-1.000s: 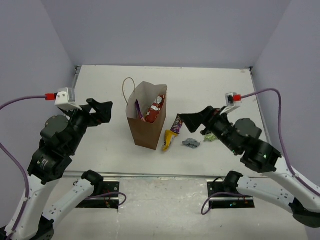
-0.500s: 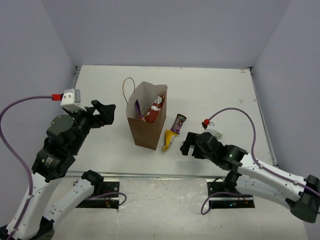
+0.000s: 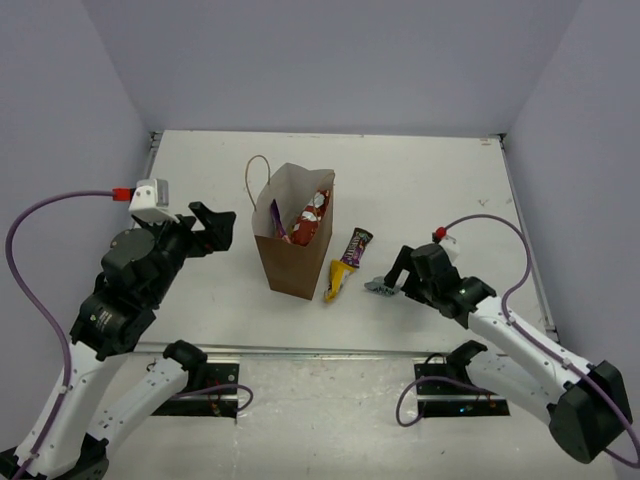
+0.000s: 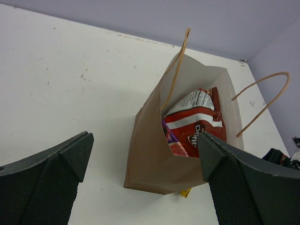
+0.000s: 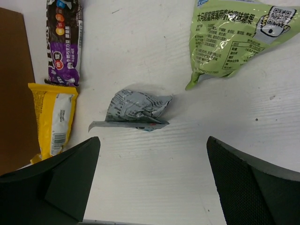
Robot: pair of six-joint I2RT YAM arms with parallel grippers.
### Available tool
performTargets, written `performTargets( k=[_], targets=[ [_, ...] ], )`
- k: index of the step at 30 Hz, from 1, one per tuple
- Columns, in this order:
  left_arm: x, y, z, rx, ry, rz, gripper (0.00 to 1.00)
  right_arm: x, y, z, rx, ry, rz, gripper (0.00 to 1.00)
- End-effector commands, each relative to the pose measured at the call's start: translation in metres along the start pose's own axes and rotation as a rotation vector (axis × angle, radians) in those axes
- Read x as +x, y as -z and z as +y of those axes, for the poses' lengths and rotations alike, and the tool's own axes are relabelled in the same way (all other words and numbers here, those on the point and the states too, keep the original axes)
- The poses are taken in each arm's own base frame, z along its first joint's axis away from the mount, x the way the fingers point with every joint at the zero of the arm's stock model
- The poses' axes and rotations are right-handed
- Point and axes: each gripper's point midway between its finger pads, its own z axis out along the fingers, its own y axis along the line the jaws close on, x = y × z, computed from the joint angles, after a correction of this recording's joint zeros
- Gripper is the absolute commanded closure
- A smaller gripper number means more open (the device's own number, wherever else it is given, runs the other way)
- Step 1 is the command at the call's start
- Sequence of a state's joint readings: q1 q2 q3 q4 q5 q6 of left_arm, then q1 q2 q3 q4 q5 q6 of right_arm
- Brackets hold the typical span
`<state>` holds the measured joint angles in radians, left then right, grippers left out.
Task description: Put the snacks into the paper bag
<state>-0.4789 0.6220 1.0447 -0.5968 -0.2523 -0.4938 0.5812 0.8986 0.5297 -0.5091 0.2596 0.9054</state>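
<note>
Grey wrapper — back in view — lies below right claw (spread wide).

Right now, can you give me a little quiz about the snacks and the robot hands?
1. True or false: the red chip bag sits inside the paper bag.
2. Which snack is nearest the open right gripper? A grey wrapper, B green packet, C purple bar.
3. How many snacks show in the right wrist view?
Key: 1 true; 2 A; 3 four.
</note>
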Motion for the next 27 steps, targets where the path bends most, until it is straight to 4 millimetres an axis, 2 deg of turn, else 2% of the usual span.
performTargets(
  k=[1, 6, 12, 18, 21, 22, 24, 25, 26, 27],
  targets=[
    [-0.006, -0.004, -0.006, 0.027, -0.01, -0.024, 0.0, -0.007, -0.005, 0.023, -0.113, -0.015, 0.026, 0.01],
    [-0.005, -0.006, -0.007, 0.028, -0.011, -0.019, 0.0, -0.002, -0.015, 0.035, -0.19, -0.114, 0.117, 0.01],
    [-0.005, -0.008, -0.007, 0.027, -0.014, -0.02, 0.0, 0.019, -0.021, 0.044, -0.271, -0.304, 0.253, 0.01],
    [-0.005, -0.009, -0.008, 0.029, -0.014, -0.02, 0.0, 0.028, -0.034, 0.035, -0.227, -0.445, 0.257, 0.01],
    [-0.005, -0.009, -0.007, 0.026, -0.014, -0.022, 0.0, 0.026, -0.039, 0.036, -0.213, -0.457, 0.254, 0.24],
    [-0.005, -0.009, -0.007, 0.024, -0.014, -0.022, 0.0, 0.023, -0.039, 0.037, -0.214, -0.457, 0.248, 0.43],
    [-0.005, -0.009, -0.007, 0.025, -0.013, -0.024, 0.0, 0.021, -0.04, 0.038, -0.211, -0.454, 0.237, 0.67],
    [-0.006, -0.008, -0.007, 0.024, -0.013, -0.026, 0.0, 0.019, -0.04, 0.038, -0.216, -0.445, 0.231, 0.93],
    [-0.005, -0.008, -0.006, 0.024, -0.015, -0.024, 0.0, 0.019, -0.038, 0.039, -0.224, -0.437, 0.229, 1.0],
    [-0.006, -0.008, -0.006, 0.023, -0.015, -0.026, 0.0, 0.014, -0.035, 0.041, -0.233, -0.428, 0.209, 1.0]
  ],
)
